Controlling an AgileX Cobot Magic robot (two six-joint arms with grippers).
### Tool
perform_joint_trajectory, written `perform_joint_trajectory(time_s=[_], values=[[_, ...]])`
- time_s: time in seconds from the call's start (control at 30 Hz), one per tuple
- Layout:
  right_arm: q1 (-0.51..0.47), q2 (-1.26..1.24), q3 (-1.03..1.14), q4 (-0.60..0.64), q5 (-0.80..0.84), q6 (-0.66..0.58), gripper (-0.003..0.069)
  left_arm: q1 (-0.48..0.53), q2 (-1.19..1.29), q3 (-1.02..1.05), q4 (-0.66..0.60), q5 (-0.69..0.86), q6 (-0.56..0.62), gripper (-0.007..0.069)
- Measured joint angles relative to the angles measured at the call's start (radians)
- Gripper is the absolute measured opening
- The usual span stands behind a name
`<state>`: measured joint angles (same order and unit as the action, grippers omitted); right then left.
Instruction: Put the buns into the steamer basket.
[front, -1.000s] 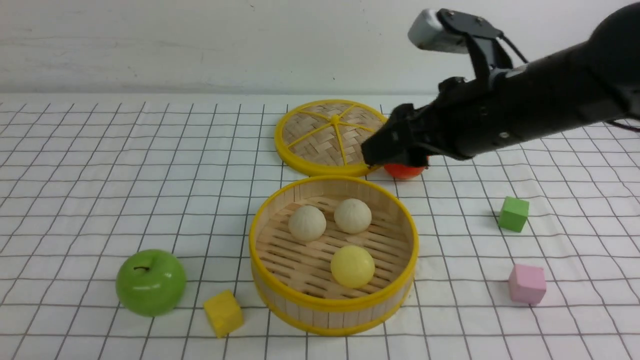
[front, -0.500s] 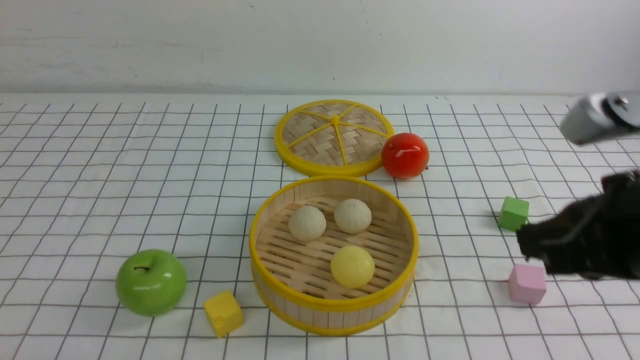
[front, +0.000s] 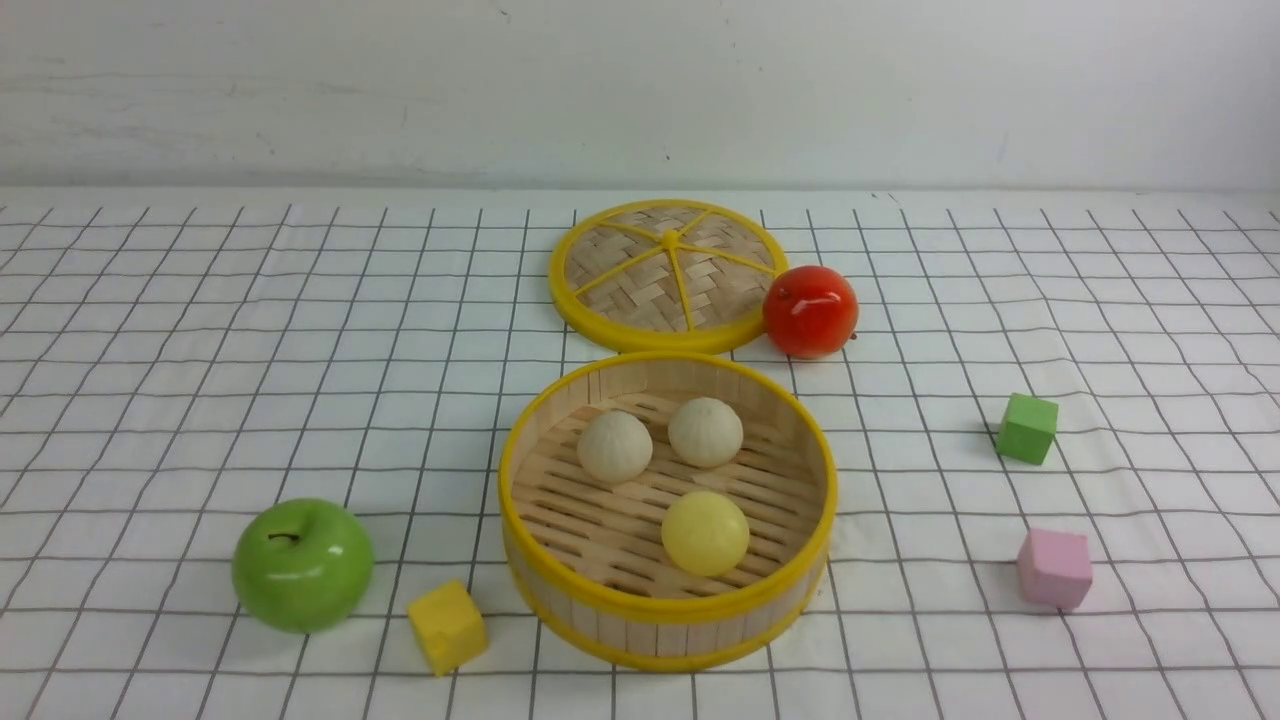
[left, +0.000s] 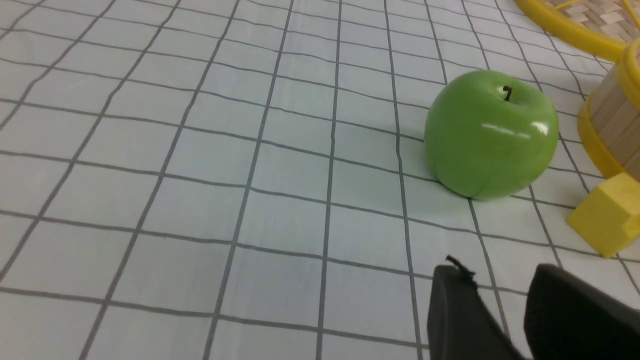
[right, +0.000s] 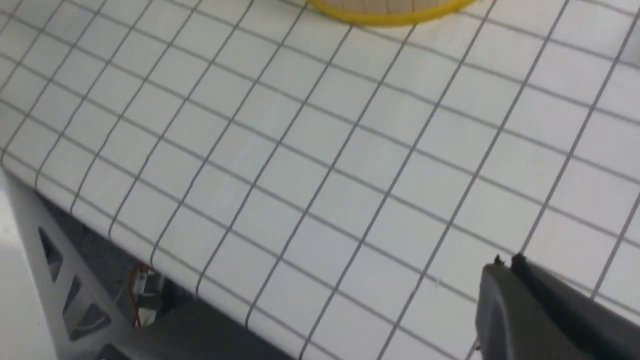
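The bamboo steamer basket (front: 667, 505) sits mid-table holding all three buns: two off-white buns (front: 614, 446) side by side at its far side and the pale yellow bun (front: 705, 532) nearer. To my eye nothing remains to load, so the thing to do well is keep clear of the basket. The right gripper (right: 507, 265) is pinched together over bare cloth at the table's edge, and the left gripper (left: 500, 285) stands partly parted, empty, near the green apple (left: 491, 134).

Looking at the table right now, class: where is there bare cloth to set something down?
Widest: far-left cloth, beyond the green apple. Also between the steamer basket and the green cube. Crowded: lid, red fruit.
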<state>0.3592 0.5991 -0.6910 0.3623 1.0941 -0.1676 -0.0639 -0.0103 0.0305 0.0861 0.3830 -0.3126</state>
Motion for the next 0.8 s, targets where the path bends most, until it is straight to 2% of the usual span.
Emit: perform_joint_trajectory(time_s=[0.2,0.33,0.6,0.8], values=[[-0.008,-0.077,0.000,-0.007,0.135,0.000,-0.0014,0.000,0.000,0.000,0.000,0.000,0.000,0.0214],[-0.103,-0.160,0.001,-0.080,0.128,-0.015,-0.0010,0.000,0.000,0.000,0.000,0.000,0.000,0.0217],[-0.305,-0.372,0.138,-0.362,-0.269,0.003,-0.0010,0.000,0.000,0.000,0.000,0.000,0.000,0.0217],[-0.367,-0.526,0.367,-0.468,-0.451,0.113,-0.0010,0.000,0.000,0.000,0.000,0.000,0.000,0.0227]])
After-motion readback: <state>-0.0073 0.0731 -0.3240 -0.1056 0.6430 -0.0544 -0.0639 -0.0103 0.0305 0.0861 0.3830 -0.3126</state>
